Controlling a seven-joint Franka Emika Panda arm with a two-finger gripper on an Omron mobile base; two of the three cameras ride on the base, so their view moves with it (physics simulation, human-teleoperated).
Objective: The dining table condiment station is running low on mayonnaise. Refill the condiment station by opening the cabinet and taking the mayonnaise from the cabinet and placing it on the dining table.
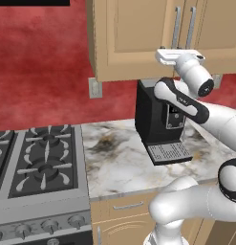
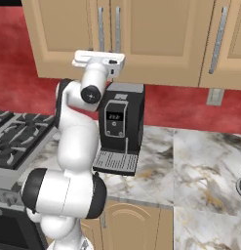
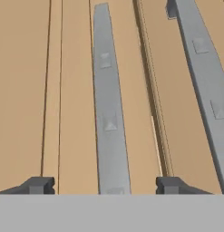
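Tan cabinet (image 3: 72, 90) doors sit closed, silver handle (image 3: 109, 113) between the spread-apart fingers (image 3: 38, 185).

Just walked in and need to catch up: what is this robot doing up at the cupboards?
The arm has its gripper raised to the wall cabinet, whose two doors are shut. In the hand view the fingertips stand apart on either side of one silver bar handle, not clamped on it. A black coffee machine stands on the marble counter below.
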